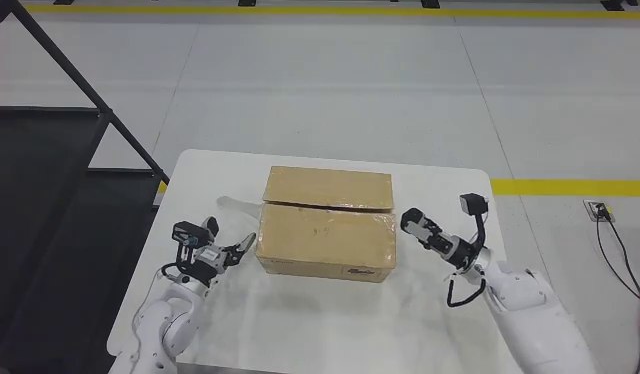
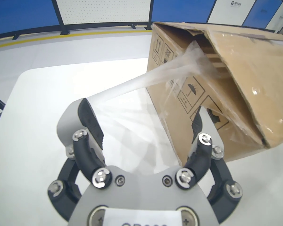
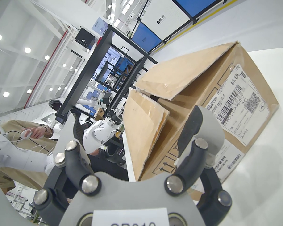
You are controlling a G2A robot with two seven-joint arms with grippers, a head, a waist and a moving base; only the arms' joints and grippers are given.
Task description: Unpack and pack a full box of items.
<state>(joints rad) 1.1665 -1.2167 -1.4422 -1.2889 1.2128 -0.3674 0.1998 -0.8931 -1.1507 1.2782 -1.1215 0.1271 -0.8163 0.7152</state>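
A brown cardboard box [image 1: 325, 236] lies in the middle of the white table [image 1: 300, 324], with its two top flaps meeting along a seam. My left gripper [image 1: 230, 236] is open beside the box's left end [image 2: 202, 90]. A loose strip of clear plastic sticks out from the gap under the flap over the table, and nothing is between the fingers of this gripper [image 2: 141, 109]. My right gripper [image 1: 408, 221] is open at the box's right end, close to the flap ends [image 3: 143, 123], which stand slightly raised. A shipping label [image 3: 240, 99] is stuck on that end.
A black metal frame [image 1: 90, 104] stands off the table's left side. Bare table surface lies in front of the box and on both sides of it. Beyond the table is open floor with a yellow line [image 1: 560, 186].
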